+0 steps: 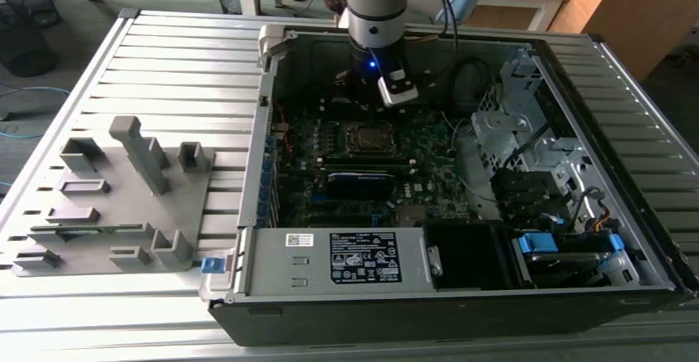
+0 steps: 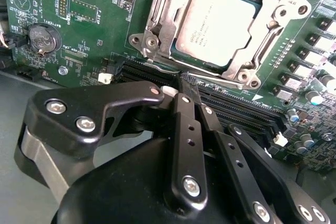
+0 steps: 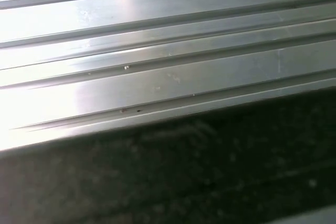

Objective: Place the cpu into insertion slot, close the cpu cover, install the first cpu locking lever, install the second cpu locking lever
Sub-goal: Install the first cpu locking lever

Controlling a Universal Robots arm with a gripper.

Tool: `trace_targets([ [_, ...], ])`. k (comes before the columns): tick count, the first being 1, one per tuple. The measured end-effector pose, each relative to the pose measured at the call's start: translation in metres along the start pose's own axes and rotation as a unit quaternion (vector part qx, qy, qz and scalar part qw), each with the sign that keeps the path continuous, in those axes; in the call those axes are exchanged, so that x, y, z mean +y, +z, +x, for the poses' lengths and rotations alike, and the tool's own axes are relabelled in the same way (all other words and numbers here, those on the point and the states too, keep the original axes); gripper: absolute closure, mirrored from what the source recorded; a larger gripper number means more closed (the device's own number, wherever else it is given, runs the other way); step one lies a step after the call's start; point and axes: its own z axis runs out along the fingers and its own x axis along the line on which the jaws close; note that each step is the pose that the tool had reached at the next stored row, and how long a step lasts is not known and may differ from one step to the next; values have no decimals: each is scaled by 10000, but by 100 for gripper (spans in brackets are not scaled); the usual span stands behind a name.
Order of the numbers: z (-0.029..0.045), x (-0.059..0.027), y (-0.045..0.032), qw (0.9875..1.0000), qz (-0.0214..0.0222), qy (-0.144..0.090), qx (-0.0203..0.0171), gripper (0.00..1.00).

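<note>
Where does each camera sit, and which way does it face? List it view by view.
Exterior view: off the arm, high up, looking down into the open case on the slats; the arm reaches in over the board.
Second wrist view: on the arm behind the gripper, looking past it at the board and cpu.
First wrist view: on the arm, facing ribbed metal and a dark surface.
Shared: the exterior and second wrist views both show the board and cpu.

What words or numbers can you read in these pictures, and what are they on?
White label on the power supply box: print too small to read.
cpu top: faint grey print, too blurred to read.
Green board: white markings, too small to read.
Coin battery: stamped print, unreadable.
</note>
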Motion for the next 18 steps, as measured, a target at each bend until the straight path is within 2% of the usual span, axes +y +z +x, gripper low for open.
trace_targets([
  [3, -22, -9, 1, 10000, 3, 3, 34, 89],
  [6, -26, -18, -1, 10000, -10, 6, 45, 89],
  [13, -51, -47, -3, 9999, -140, 24, 89, 89],
  [18, -73, -64, -3, 9997, -197, 33, 120, 89],
])
